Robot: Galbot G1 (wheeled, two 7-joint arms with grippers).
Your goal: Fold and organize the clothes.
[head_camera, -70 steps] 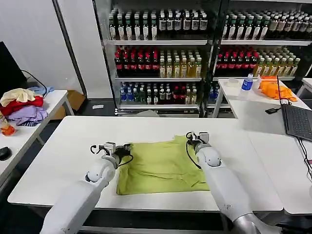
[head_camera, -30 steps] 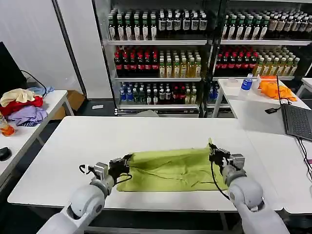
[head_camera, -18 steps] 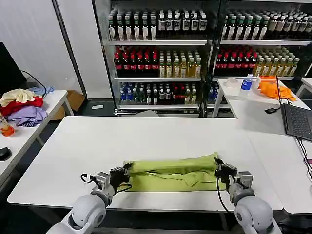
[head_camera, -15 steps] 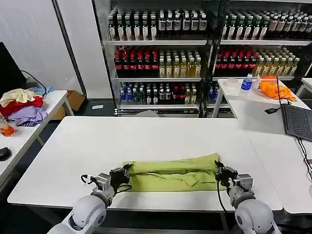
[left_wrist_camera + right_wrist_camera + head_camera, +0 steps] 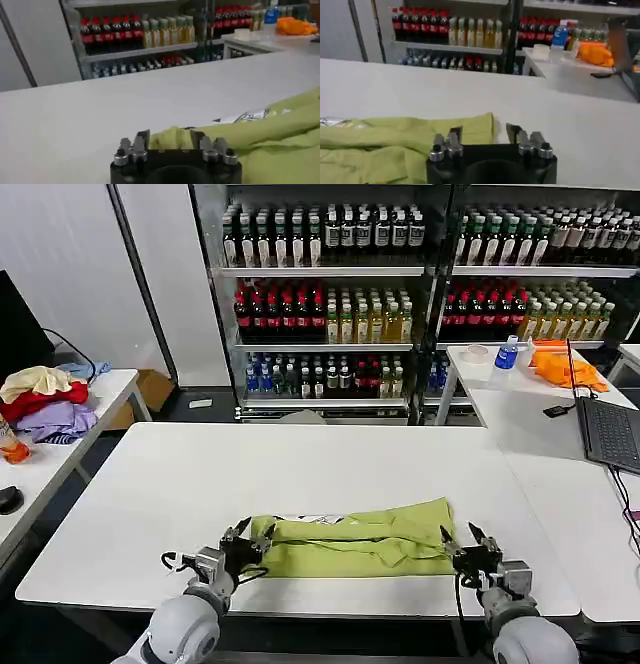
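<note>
Head view: my left tool [image 5: 250, 533] and right tool [image 5: 470, 538] sit open at the ends of the T-shirt [image 5: 350, 539], folded on the desk [image 5: 180, 474]. Next: regrasp for another fold.

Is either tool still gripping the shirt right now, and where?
Nothing is held. The left tool and right tool are both open at the ends of the folded lime T-shirt.
</note>
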